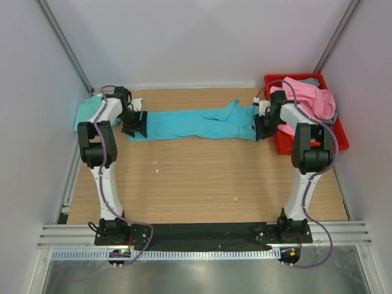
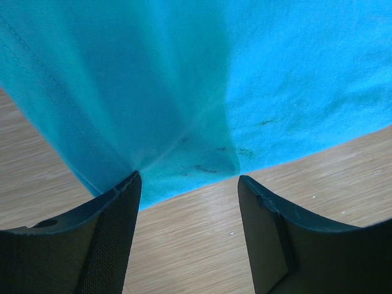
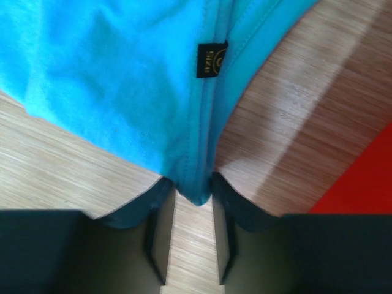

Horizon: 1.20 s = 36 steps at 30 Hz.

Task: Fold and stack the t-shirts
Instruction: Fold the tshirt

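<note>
A turquoise-blue t-shirt [image 1: 190, 124] lies stretched in a long band across the back of the table, between my two grippers. At its left end my left gripper [image 1: 136, 124] is open. In the left wrist view the cloth's edge [image 2: 214, 79] just reaches the fingertips and bare wood shows between them [image 2: 188, 180]. At the right end my right gripper [image 1: 262, 125] is shut on a bunched, stitched edge of the shirt [image 3: 122, 79]. That fold sits pinched between the tips [image 3: 194, 184], below a small black label [image 3: 211, 59].
A mint-green t-shirt [image 1: 89, 110] lies folded at the far left against the wall. A red bin [image 1: 334, 131] at the far right holds a pink t-shirt [image 1: 312, 98] with grey-blue cloth [image 1: 309, 80] behind it. The bin's corner [image 3: 367, 177] is close beside my right gripper.
</note>
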{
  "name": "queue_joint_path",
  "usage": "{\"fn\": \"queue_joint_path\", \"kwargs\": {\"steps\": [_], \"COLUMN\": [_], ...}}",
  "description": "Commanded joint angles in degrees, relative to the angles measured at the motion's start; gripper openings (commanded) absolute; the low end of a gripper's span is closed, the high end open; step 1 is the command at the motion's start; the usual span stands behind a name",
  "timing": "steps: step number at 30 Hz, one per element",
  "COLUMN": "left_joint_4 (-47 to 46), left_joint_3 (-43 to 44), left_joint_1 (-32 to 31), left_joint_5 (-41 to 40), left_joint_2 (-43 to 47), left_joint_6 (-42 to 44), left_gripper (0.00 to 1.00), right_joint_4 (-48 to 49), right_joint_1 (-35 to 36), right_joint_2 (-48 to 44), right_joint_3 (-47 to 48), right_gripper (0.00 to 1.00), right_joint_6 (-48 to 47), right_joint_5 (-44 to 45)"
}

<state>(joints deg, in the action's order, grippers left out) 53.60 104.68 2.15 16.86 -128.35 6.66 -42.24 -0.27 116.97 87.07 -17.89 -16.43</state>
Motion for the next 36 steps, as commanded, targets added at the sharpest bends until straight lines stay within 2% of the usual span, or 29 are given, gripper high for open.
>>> {"fn": "queue_joint_path", "kwargs": {"steps": [1, 2, 3, 6, 24, 28, 29, 31, 32, 36], "left_joint_4": [0.27, 0.19, 0.1, 0.18, 0.89, -0.07, -0.17, 0.18, 0.01, -1.66], "left_joint_3": [2.1, 2.02, 2.02, 2.1, 0.18, -2.89, -3.78, -5.71, -6.5, -10.19], "left_joint_1": [0.22, 0.22, 0.39, 0.57, 3.65, 3.65, 3.65, 3.56, 3.56, 3.21], "left_joint_5": [-1.13, -1.48, -2.09, -3.06, -6.05, -5.79, -5.44, -4.12, -3.34, 0.88], "left_joint_2": [-0.32, -0.32, -0.49, -0.75, 1.44, 4.68, 5.91, 10.21, 11.97, 20.5], "left_joint_6": [0.64, 0.73, 0.9, 1.43, 4.59, 5.39, 5.3, 5.3, 5.12, 3.46], "left_gripper": [0.66, 0.66, 0.66, 0.66, 0.66, 0.65, 0.66, 0.66, 0.66, 0.68], "right_joint_4": [0.58, 0.4, -0.03, -1.09, -6.1, -6.63, -7.06, -7.5, -7.51, -6.11], "right_joint_1": [-1.13, -1.22, -1.22, -1.22, -1.31, -1.31, -1.31, -1.31, -1.31, -1.22], "right_joint_2": [0.54, 0.46, 0.19, -0.33, -4.29, -7.36, -8.06, -10.87, -12.28, -17.99], "right_joint_3": [2.23, 2.23, 2.23, 1.88, -1.19, -3.13, -3.31, -3.4, -3.48, -2.52], "right_gripper": [0.29, 0.24, 0.13, 0.01, 0.02, 0.07, 0.18, 0.3, 0.4, 0.49], "right_joint_6": [-0.22, -0.3, -0.48, -1.0, -3.29, -3.2, -3.12, -2.94, -2.94, -1.89], "right_joint_5": [0.34, 0.25, 0.25, 0.25, 2.72, 1.49, 1.14, 0.0, -1.05, -4.49]}}
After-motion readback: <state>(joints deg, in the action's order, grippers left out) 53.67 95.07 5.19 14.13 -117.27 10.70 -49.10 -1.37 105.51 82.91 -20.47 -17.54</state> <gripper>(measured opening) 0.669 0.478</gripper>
